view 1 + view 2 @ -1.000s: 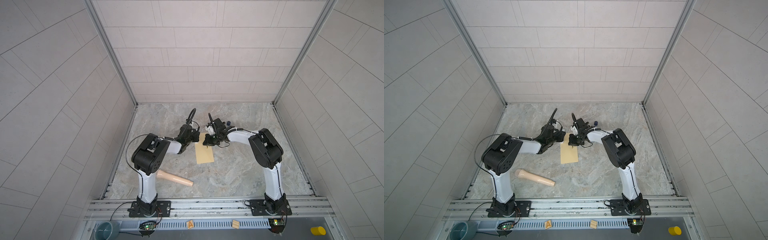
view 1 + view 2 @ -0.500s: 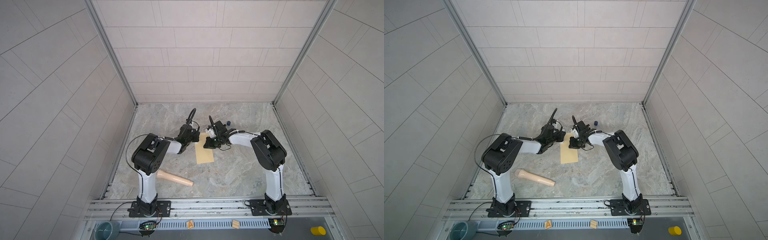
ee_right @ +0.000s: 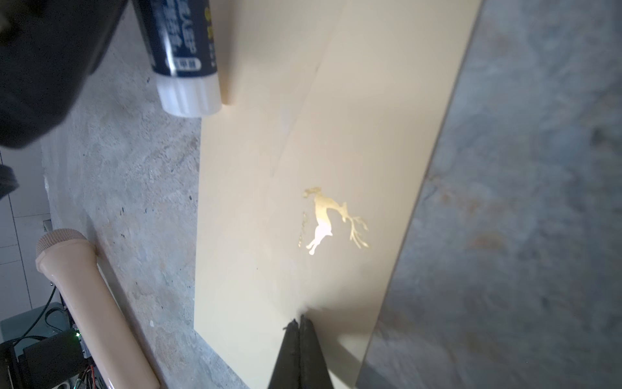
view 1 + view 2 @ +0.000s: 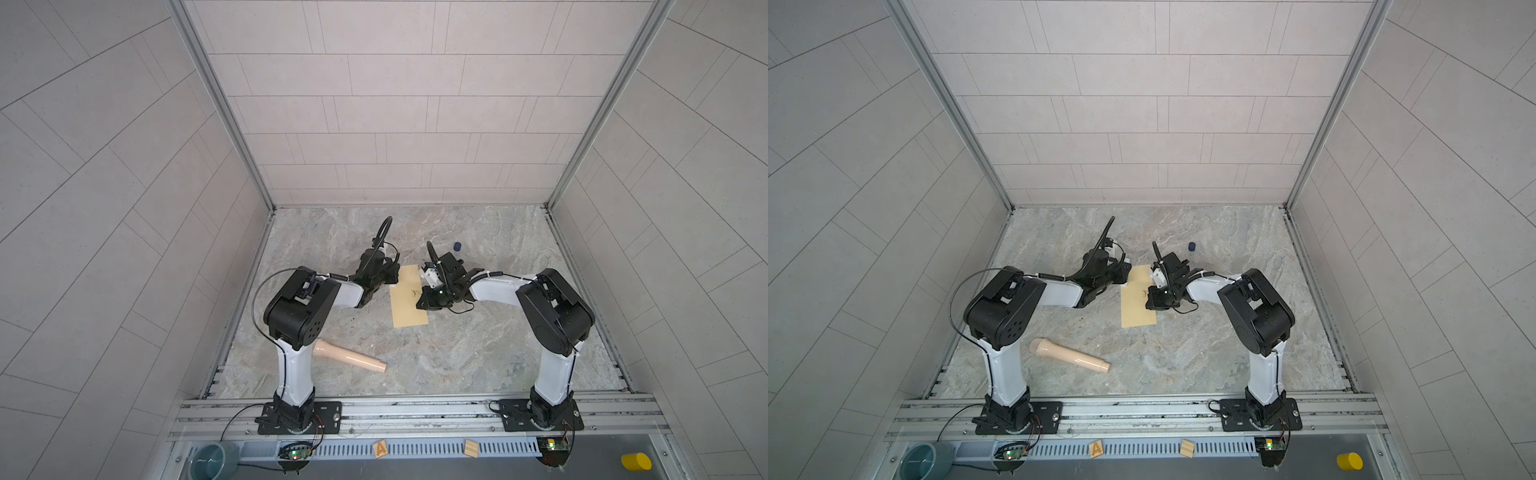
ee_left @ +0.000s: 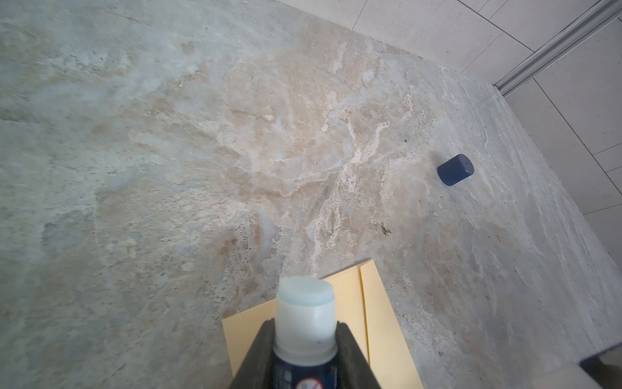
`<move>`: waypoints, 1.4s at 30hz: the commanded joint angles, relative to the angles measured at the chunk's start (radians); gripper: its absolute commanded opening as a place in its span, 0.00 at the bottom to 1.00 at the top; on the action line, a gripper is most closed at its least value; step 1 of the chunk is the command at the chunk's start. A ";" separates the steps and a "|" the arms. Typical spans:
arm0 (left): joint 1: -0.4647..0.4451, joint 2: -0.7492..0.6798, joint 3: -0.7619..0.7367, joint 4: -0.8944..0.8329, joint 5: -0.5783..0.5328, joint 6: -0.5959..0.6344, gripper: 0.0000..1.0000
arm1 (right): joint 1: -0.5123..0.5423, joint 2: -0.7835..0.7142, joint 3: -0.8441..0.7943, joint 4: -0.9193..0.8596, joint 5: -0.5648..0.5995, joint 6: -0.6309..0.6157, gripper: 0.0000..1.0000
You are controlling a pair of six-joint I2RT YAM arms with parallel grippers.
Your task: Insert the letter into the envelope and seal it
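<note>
Hidden inside: nothing within the envelope (image 4: pixel 405 313) (image 4: pixel 1137 311) is shown, so its contents cannot be told.
Covered edges: in both top views one far corner of the envelope is overlapped by the left tool (image 4: pixel 392 284) (image 4: pixel 1125 283), and its long right edge by the right tool (image 4: pixel 420 304) (image 4: pixel 1150 304).
Fingertips from above: both tools' tips are masked by their own dark bodies in the top views.
Cut off: in the left wrist view only one end of the envelope (image 5: pixel 383 330) is caught, and a blurred dark shape at the frame's corner cannot be identified.
Left tool: its jaws are closed around a glue stick (image 5: pixel 304 310), one finger on each side of the dark blue tube (image 5: pixel 304 325).
Glue stick: it is uncapped, with the pale glue end held over the envelope's corner; contact with the paper cannot be made out. Its white ribbed base (image 3: pixel 188 91) is seen beside the envelope's edge.
Right tool: the jaws are pressed together with nothing between them (image 3: pixel 298 322); the tips are set at the envelope's surface (image 3: pixel 303 151).
Envelope: it lies flat on the marbled counter (image 4: pixel 478 332) between the two tools, a gold deer print (image 3: pixel 328 220) facing up.
Blue cap: it stands upright on the counter (image 5: pixel 455 169) (image 4: pixel 457 246), apart from the envelope, towards the back wall.
Beige microphone: it lies nearer the rail (image 4: pixel 349 357) (image 4: pixel 1069 354) (image 3: pixel 84 303), well apart from both tools.
</note>
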 commanded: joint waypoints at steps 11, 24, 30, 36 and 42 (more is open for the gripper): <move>0.007 0.036 -0.003 -0.040 -0.002 0.007 0.00 | 0.007 0.040 0.003 -0.023 0.022 0.038 0.00; 0.007 0.039 -0.004 -0.040 0.000 0.006 0.00 | 0.006 0.155 0.147 0.001 0.022 0.089 0.00; 0.006 0.041 -0.006 -0.038 0.000 0.005 0.00 | 0.007 0.200 0.189 0.002 0.023 0.099 0.00; 0.007 0.039 -0.008 -0.038 0.001 0.006 0.00 | 0.006 0.210 0.206 0.002 0.023 0.103 0.00; 0.007 0.000 -0.007 -0.058 0.011 0.003 0.00 | 0.003 0.152 0.229 0.008 0.008 0.096 0.00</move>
